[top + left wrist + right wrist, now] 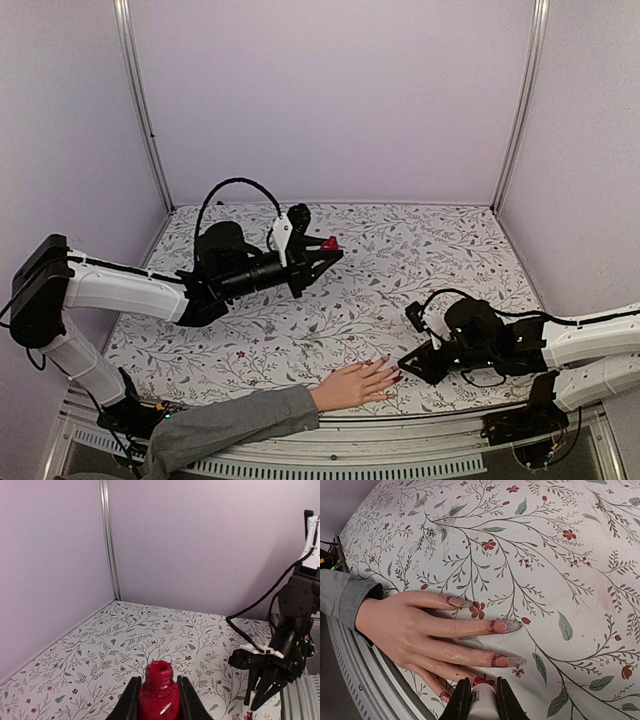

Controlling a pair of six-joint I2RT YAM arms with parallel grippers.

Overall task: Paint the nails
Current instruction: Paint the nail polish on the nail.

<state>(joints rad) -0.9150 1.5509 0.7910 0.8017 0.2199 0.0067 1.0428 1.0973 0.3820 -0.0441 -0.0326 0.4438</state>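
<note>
The pale hand [410, 625] lies palm down at the near edge of the floral bench [450, 250], its grey sleeve [230, 420] running off to the left along the metal rim and its digits spread toward the right arm. The nails [499, 627] point away from the sleeve. The ones on the three upper digits look glossy pink, with red smeared around the cuticles and onto the skin. The nail of the lowest digit is mostly hidden, but all five digits can be seen. The right fingers [460, 702] sit low at the tips of the digits, drawn in narrow around a white cap [482, 705]. A red tip at the cap's front end lies just beside the lower digits, though whether it touches a nail cannot be told. Well apart, toward the middle of the bench, the left fingers [131, 700] are clamped tight on a small red bottle [159, 695], which stands upright with its threaded neck open.
</note>
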